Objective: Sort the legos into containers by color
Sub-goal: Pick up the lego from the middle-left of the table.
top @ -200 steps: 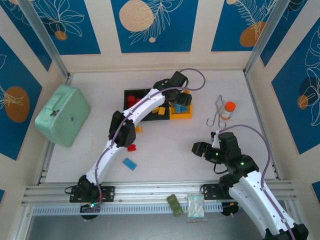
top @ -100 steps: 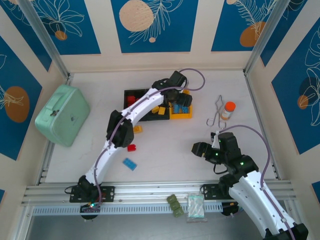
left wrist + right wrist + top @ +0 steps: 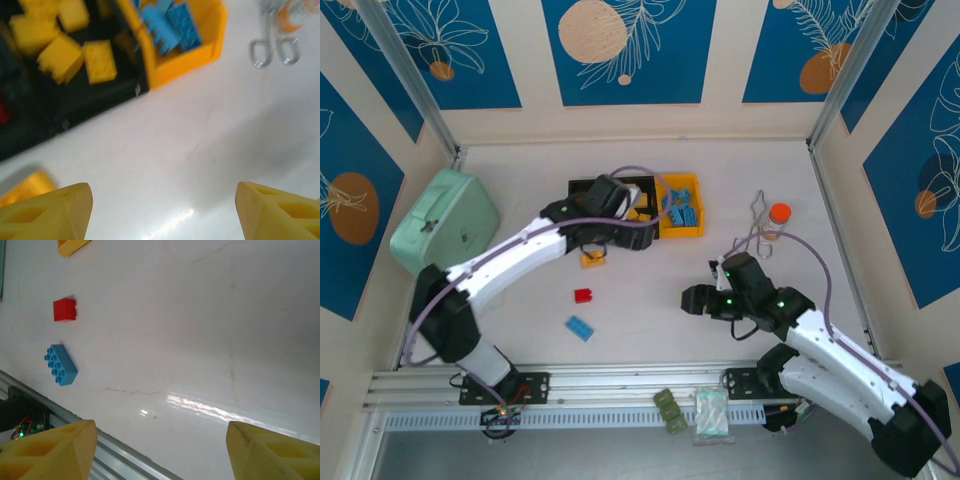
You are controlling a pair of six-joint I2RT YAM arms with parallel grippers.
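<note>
On the desk (image 3: 650, 280) lie a loose blue brick (image 3: 581, 328), red brick (image 3: 583, 295) and yellow brick (image 3: 592, 259). The left claw (image 3: 162, 212) hangs open, empty, near the yellow brick, before the bins (image 3: 680, 234) of sorted bricks. The right claw (image 3: 160, 450) gapes empty above the desk.

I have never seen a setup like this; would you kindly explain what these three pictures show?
The left arm and the right arm are white robot arms bolted to a table. One picture looks down from above; the other two come from wrist cameras, with yellow fingers at the bottom. A yellow bin holds blue bricks, a black bin yellow bricks. A red brick, a blue brick and a yellow brick lie loose. The left gripper and right gripper are open, holding nothing.
</note>
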